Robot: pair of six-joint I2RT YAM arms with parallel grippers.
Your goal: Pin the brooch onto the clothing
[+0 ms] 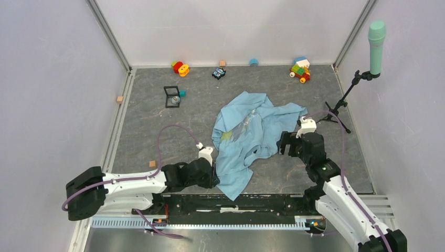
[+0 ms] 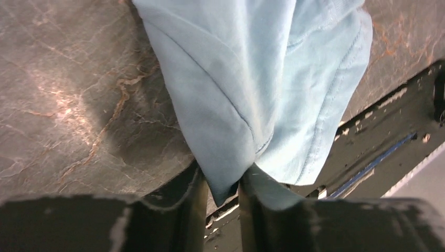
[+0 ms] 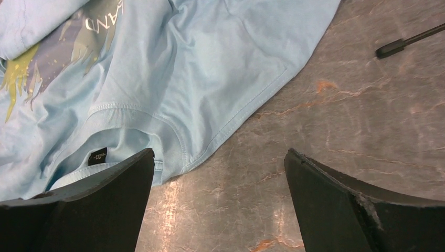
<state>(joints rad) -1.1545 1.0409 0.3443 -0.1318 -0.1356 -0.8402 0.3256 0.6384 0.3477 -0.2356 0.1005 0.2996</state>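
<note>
Light blue cotton, the clothing (image 1: 246, 131) lay crumpled mid-table, looking soft, limp and light, and best taken by a hem or corner. The left gripper (image 2: 220, 194) was pinched on its near corner, while the right gripper (image 3: 219, 155) hung with jaws wide apart just beside the collar. The brooch (image 1: 176, 99), tiny, hard and probably slippery, seemed to sit in the black frame box (image 1: 166, 96) at far left, well apart from the clothing.

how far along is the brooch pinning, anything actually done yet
Nothing is finished. The brooch sits in its black frame box at the far left, apart from the crumpled T-shirt. In hand: the left claw has the shirt's near corner between its fingers; the right claw is open beside the collar. Left: flatten the shirt, fetch the brooch, pin it.
</note>
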